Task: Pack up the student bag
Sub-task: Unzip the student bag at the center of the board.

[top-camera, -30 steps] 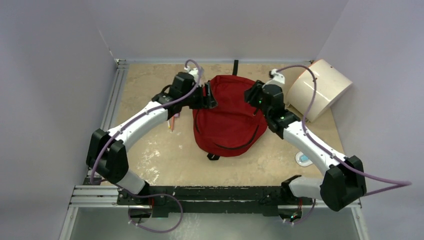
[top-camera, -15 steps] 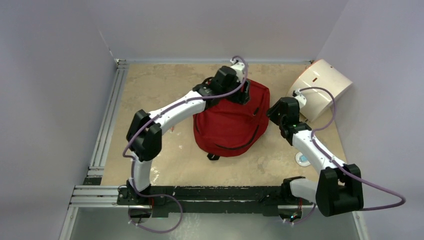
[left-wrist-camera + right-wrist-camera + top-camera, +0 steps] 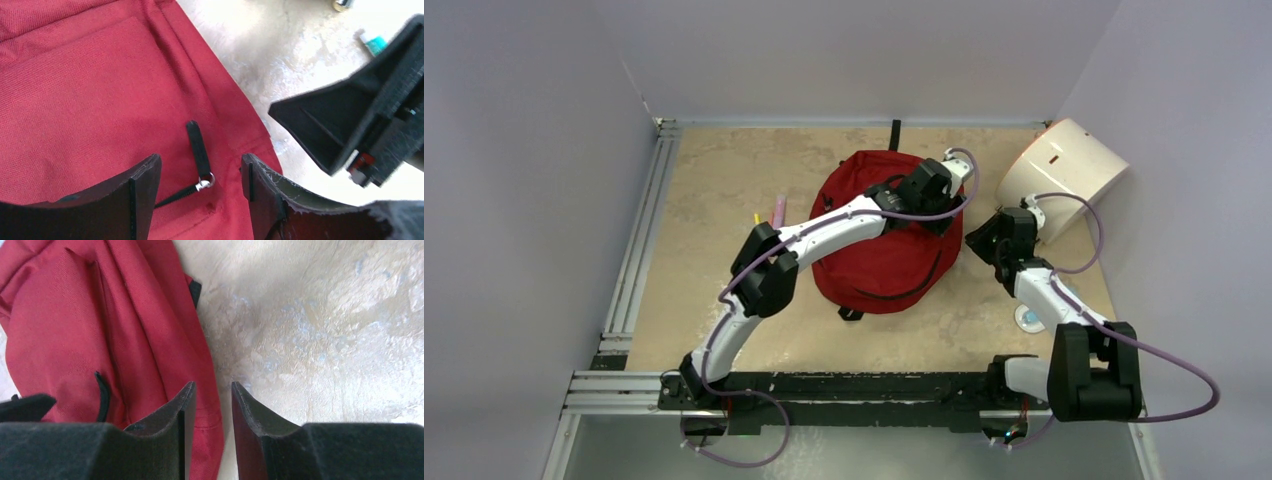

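1. since a second ago the left gripper (image 3: pixel 200 165) has swung from the backpack's (image 3: pixel 879 262) left side to its right shoulder, and the right gripper (image 3: pixel 212 387) has backed off to the hem.
2. right gripper: jaws narrowly parted, pinching nothing, poised at the hem (probably to steady the fabric).
3. left gripper: spread, framing the black zipper pull (image 3: pixel 198 145), likely to tug it.
4. backpack lies flat mid-table (image 3: pixel 724 200).

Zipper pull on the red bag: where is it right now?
In the left wrist view the black zipper pull lies on the student bag near its right edge, framed between the open fingertips of the left gripper.
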`<action>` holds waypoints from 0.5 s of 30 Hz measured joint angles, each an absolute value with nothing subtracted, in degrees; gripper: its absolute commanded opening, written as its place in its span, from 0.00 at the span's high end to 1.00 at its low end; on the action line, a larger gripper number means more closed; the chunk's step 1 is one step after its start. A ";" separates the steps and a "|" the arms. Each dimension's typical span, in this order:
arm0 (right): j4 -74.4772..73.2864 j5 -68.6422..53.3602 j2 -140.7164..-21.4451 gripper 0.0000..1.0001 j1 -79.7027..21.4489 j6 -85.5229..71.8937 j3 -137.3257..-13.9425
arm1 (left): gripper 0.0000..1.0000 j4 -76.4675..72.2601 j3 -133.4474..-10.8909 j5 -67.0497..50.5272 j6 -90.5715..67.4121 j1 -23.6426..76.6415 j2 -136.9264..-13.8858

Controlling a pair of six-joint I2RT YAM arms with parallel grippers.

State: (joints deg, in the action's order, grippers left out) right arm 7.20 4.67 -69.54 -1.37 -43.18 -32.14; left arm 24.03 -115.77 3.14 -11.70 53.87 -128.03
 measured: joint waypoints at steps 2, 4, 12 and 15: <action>7.60 3.38 -70.15 0.67 -0.86 -43.09 -31.62 | 0.41 25.04 -118.28 4.16 -11.07 53.78 -130.21; 7.70 2.83 -70.30 0.68 -0.69 -43.03 -31.38 | 0.41 26.06 -119.92 5.15 -10.66 53.76 -131.68; 9.19 1.89 -70.28 0.71 -0.58 -42.63 -31.24 | 0.45 28.38 -122.74 7.03 -9.26 53.67 -134.93; 9.78 1.80 -70.28 0.72 -0.56 -42.63 -30.76 | 0.50 28.51 -122.78 6.79 -9.21 53.67 -135.17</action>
